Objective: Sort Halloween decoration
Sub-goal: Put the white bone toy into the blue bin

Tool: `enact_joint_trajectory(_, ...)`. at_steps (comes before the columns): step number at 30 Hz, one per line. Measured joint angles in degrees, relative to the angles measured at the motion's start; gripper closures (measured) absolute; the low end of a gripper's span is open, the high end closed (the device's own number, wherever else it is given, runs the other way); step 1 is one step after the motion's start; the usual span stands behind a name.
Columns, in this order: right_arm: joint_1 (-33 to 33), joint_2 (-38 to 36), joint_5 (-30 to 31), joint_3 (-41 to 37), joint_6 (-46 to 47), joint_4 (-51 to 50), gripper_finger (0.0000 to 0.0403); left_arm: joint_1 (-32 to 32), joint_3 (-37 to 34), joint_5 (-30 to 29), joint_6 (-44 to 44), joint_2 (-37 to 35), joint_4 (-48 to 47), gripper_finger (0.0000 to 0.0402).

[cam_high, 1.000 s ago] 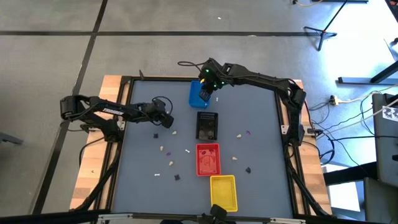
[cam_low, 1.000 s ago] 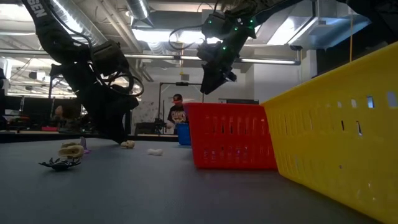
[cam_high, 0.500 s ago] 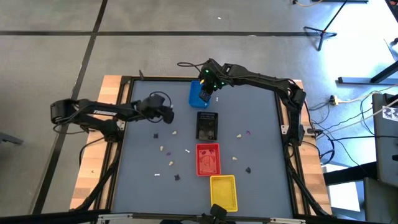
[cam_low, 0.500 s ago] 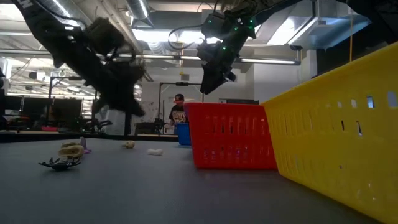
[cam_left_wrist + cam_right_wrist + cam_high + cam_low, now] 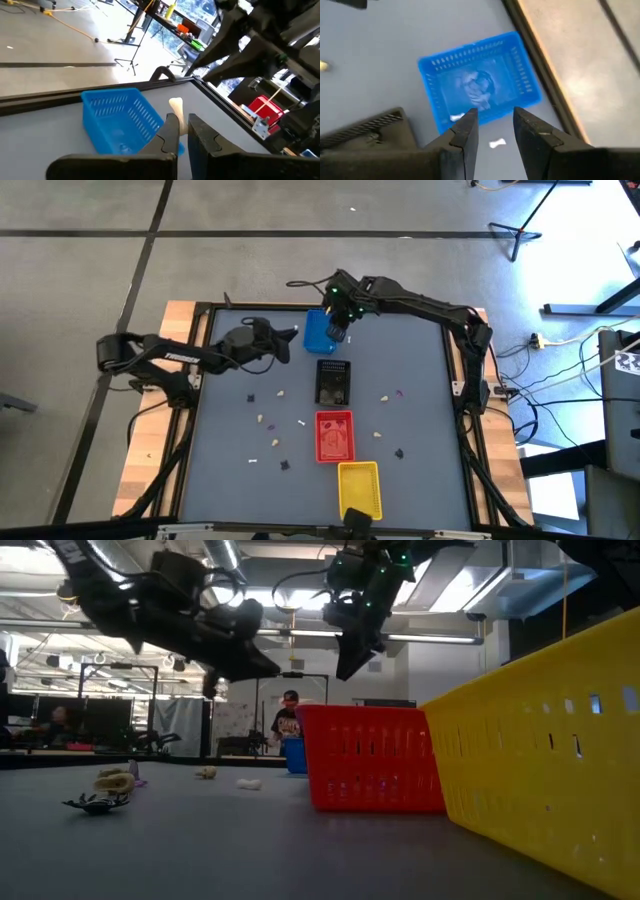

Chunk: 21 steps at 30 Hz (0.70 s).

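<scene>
Sorting scene, with both arms raised near the table's far edge. The left tool [image 5: 179, 131] is closed on a small cream-white decoration piece [image 5: 176, 106] that protrudes between its tips; it hangs in the air just beside the blue perforated plastic tray [image 5: 318, 332] standing near the middle of the far edge. The right tool [image 5: 493, 131] hovers above the same tray with its fingers [image 5: 468, 127] parted to a moderate gap and nothing visible between them; something pale already lies on the tray floor, and a small white piece [image 5: 497, 144] rests on the table just outside its wall. The step in hand appears to be delivery of the held piece. The next move would call for carrying it over the tray wall, without meeting the right arm, before release. Further loose pieces [image 5: 279, 394] lie scattered around the central row formed by the black tray [image 5: 333, 381], red tray [image 5: 334, 437] and yellow tray [image 5: 359, 488].
</scene>
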Motion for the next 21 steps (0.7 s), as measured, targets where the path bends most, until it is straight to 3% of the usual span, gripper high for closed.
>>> enact_joint_trajectory(11,-1.3,0.0,2.8,-0.4,-5.5,-11.0,0.0281,0.0,9.9,1.0,8.6,13.0,0.0,0.0397)
enact_joint_trajectory(21,-5.9,0.0,2.0,-7.0,-3.9,-8.8,0.0281,0.0,11.3,-1.0,13.6,17.4,0.0,0.0367)
